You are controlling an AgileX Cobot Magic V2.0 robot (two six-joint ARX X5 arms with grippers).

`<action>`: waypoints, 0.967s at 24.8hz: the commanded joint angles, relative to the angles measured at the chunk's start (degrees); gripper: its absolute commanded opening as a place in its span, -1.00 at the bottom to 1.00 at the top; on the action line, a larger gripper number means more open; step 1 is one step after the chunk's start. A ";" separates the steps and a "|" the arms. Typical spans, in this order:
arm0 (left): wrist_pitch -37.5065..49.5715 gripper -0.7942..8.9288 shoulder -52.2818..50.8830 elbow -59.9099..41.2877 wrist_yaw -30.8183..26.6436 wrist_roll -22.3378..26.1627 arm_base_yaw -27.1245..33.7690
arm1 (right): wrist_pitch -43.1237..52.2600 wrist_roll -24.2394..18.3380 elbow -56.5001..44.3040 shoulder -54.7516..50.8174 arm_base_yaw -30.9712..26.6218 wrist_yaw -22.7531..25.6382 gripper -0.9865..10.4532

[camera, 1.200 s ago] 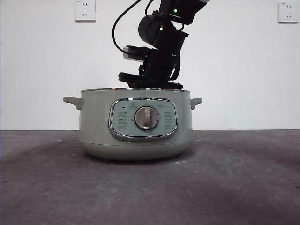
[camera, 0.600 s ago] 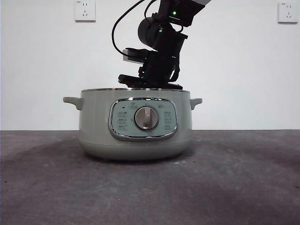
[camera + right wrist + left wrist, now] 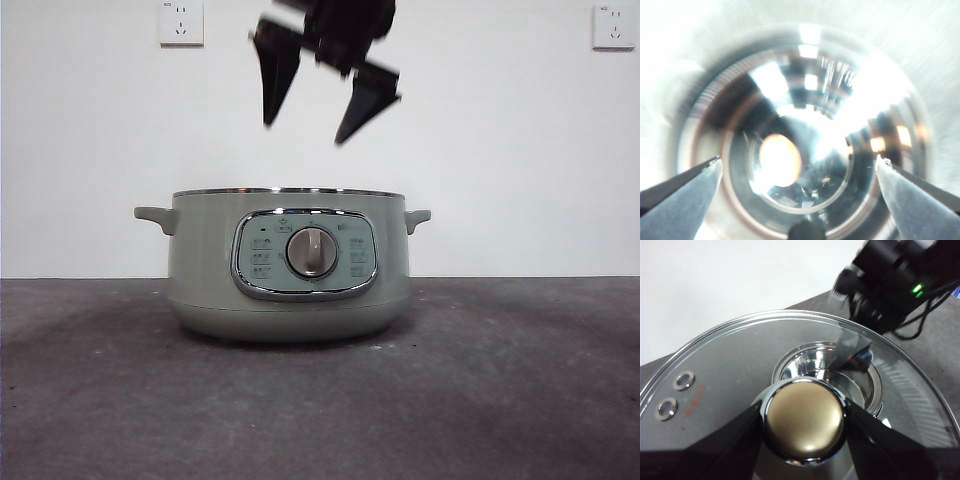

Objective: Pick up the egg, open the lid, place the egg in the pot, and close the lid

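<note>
Three of the four steps look done to me, judging by where stuff sits.

Front view: the pot [image 3: 288, 265] sits on the dark table [image 3: 520, 400] with no lid on it, just the bare metal rim. One claw [image 3: 305, 100] hangs well above the pot, jaws spread wide and empty. Only other things around are two wall sockets [image 3: 181, 22] high on the wall behind the pot. Nothing on the table near the pot that I can see.

Left wrist view: the left claw [image 3: 805, 422] is clamped on the knob of the lid [image 3: 730, 370], and through the glass you can see down into the pot's shiny inside. So the lid is held up away from the pot. The other arm [image 3: 890, 275] is off to the side, past the lid's edge.

Right wrist view: blurry, but the right claw [image 3: 797, 172] is open and looking straight down into the pot, and the egg [image 3: 780, 160] is lying on the pot's bottom.

What's left: closing the lid. The right arm, close above the pot, looks like the only thing in the way.
</note>
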 commanded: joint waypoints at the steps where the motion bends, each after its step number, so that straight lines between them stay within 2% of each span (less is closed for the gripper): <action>1: 2.60 -0.85 -0.07 0.44 0.28 0.28 0.17 | -4.92 1.55 5.86 -0.68 0.09 0.02 0.16; 6: 2.73 -0.85 0.09 0.44 0.31 0.28 0.17 | -5.05 2.78 5.77 -9.40 0.04 1.49 0.16; 9: 3.98 -0.85 0.74 0.44 1.22 0.24 0.04 | -5.09 2.95 2.34 -18.34 0.09 1.46 0.16; 12: 5.33 -0.85 2.82 0.44 4.83 0.24 -1.01 | -5.09 2.67 -6.12 -29.62 0.09 1.46 0.16; 15: 7.34 -0.85 6.43 0.44 4.81 0.22 -2.99 | -5.07 1.81 -17.22 -41.70 0.09 1.49 0.16; 24: 13.00 -0.85 16.65 0.44 4.76 0.22 -7.61 | -5.07 2.69 -38.10 -64.28 0.09 4.72 0.16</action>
